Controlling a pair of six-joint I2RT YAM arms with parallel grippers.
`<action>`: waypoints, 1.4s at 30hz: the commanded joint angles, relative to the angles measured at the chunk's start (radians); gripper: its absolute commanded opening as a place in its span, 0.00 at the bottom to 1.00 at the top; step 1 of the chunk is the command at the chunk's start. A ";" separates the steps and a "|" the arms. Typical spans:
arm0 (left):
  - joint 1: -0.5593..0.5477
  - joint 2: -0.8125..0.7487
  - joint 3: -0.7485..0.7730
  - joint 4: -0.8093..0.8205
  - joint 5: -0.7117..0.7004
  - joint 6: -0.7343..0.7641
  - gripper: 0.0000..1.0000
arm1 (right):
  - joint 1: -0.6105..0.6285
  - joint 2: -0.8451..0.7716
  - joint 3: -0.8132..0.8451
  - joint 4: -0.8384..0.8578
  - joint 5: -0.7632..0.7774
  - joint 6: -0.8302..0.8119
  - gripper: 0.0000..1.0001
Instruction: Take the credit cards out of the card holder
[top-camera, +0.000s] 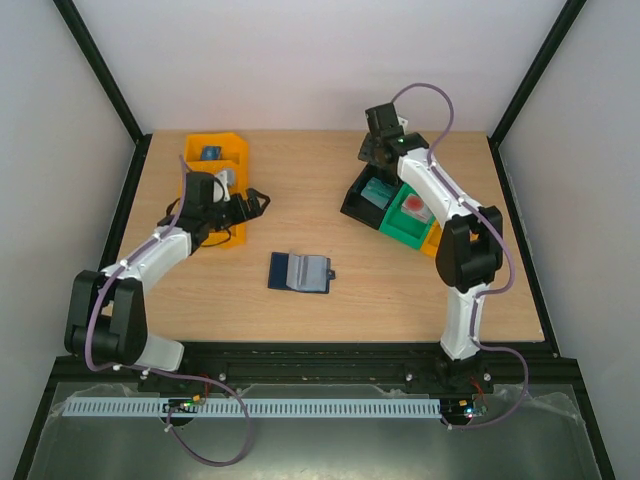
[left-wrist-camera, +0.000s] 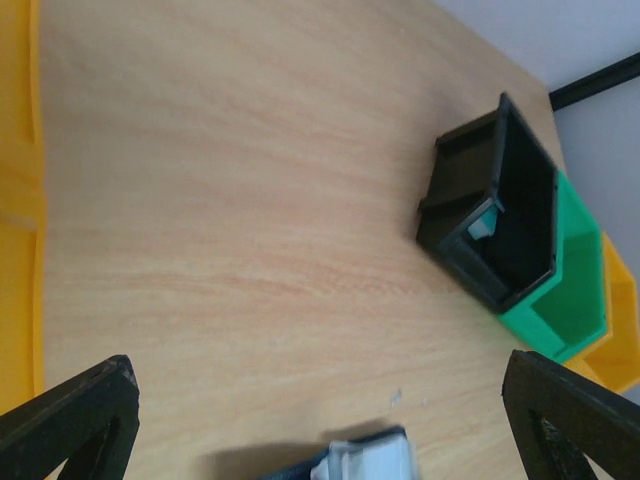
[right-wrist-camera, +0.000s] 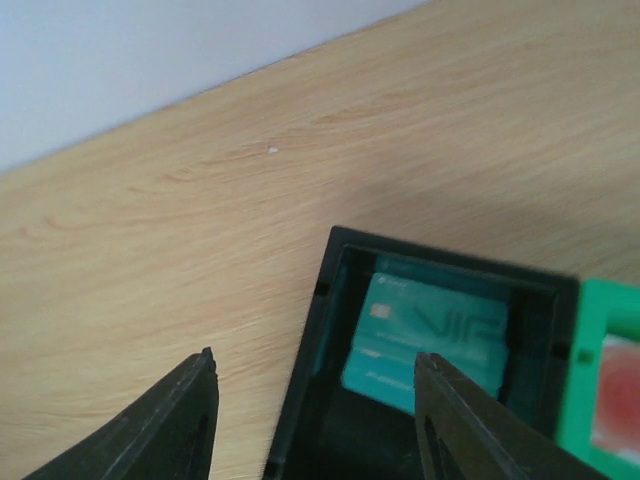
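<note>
**One card in the black bin; holder lies open mid-desk**

I have the right arm (top-camera: 468, 250) reached out over the black bin (top-camera: 352, 203) at the far right of the desk (top-camera: 300, 180). The right jaws stand apart with nothing between them. Straight below them, in the wrist view, a teal credit card (right-wrist-camera: 430, 335) lies inside that bin. A green bin (top-camera: 400, 232) sits against the black one, with a red item (top-camera: 415, 208) in it.

The left arm (top-camera: 150, 255) hangs beside the orange bin (top-camera: 215, 150). The left jaws are spread wide and empty, facing across the desk.

The card holder (top-camera: 300, 272) lies opened flat in the middle of the desk, well apart from both arms, its small tab on the right. Paler panels show inside it, but I cannot tell whether they are more cards or only the lining.

I take this as the drop-off end of one extraction, so the task looks partly done. Next I would bring an arm back over the holder and check its pockets. If a card remains, the thin edge calls for a fine pinch. The other arm should pin the holder so it does not slide.
</note>
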 joint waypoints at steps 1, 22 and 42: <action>-0.002 -0.048 -0.087 -0.015 0.047 -0.089 0.99 | -0.019 0.037 0.111 -0.173 0.018 -0.447 0.50; -0.094 -0.323 -0.549 0.402 -0.003 -0.297 0.99 | -0.047 0.261 0.035 -0.036 0.068 -1.333 0.45; -0.093 -0.400 -0.591 0.404 -0.071 -0.228 0.99 | -0.009 0.202 -0.133 0.221 0.268 -1.384 0.02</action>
